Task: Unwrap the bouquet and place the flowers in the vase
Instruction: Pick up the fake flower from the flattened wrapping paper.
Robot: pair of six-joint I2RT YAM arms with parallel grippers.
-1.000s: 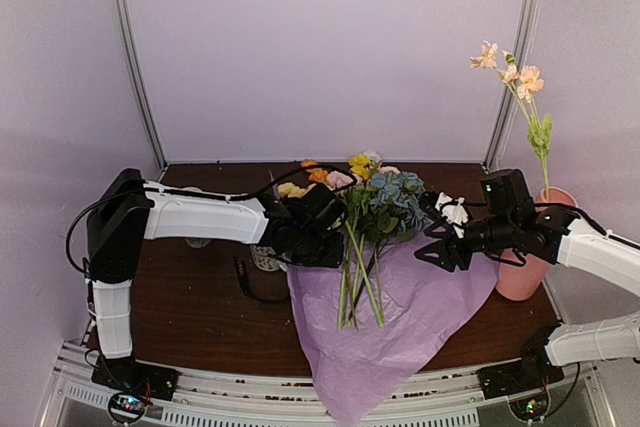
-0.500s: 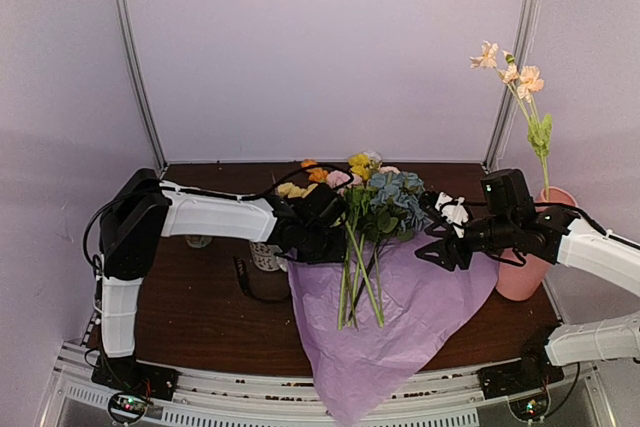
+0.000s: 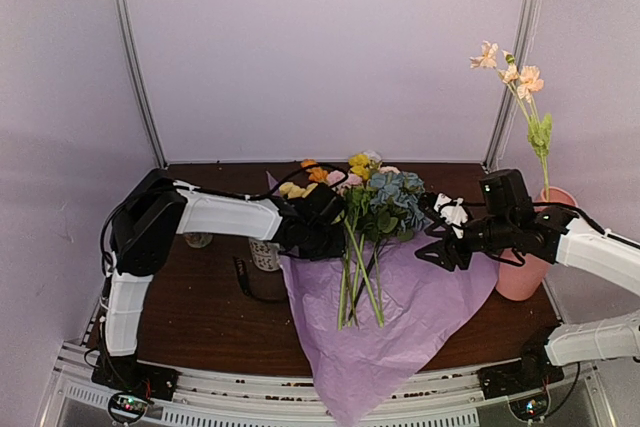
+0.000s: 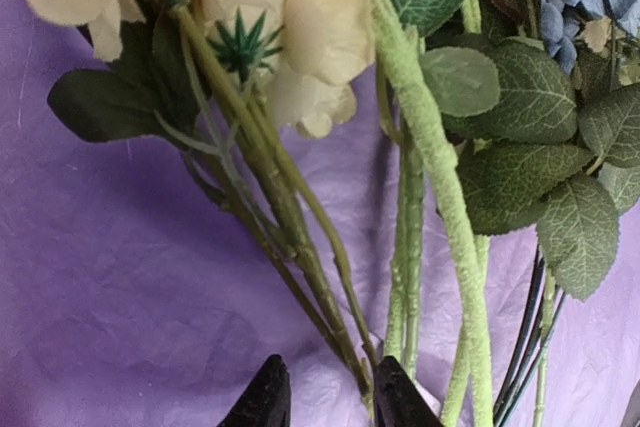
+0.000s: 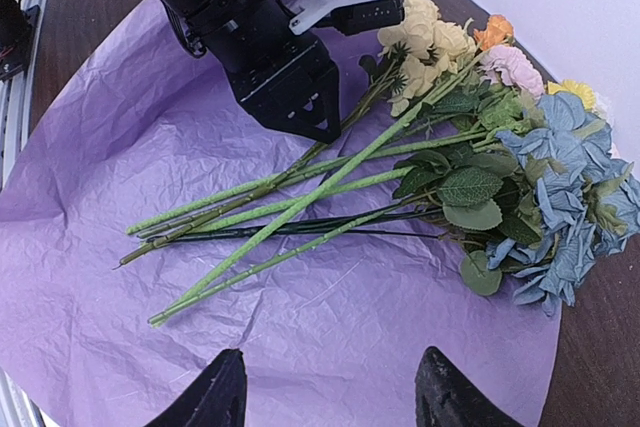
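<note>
The left tool (image 4: 332, 402) stands slightly apart around thin flower stems (image 4: 300, 237). The right tool (image 5: 330, 392) is wide apart above the tissue paper (image 5: 350, 317).

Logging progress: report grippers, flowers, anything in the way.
Left gripper open, straddling cream flower stem. Right gripper open, empty, over tissue paper. Flowers loose on paper; one in vase. No obstruction seen.

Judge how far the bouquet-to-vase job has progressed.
Done: the tissue paper lies spread open, and one peach flower stands in the pink vase. In hand: the left end effector straddles thin stems under the cream bloom, not visibly clamped; the right end effector hovers open, empty. Left: the remaining flowers lying on the paper still need moving.
</note>
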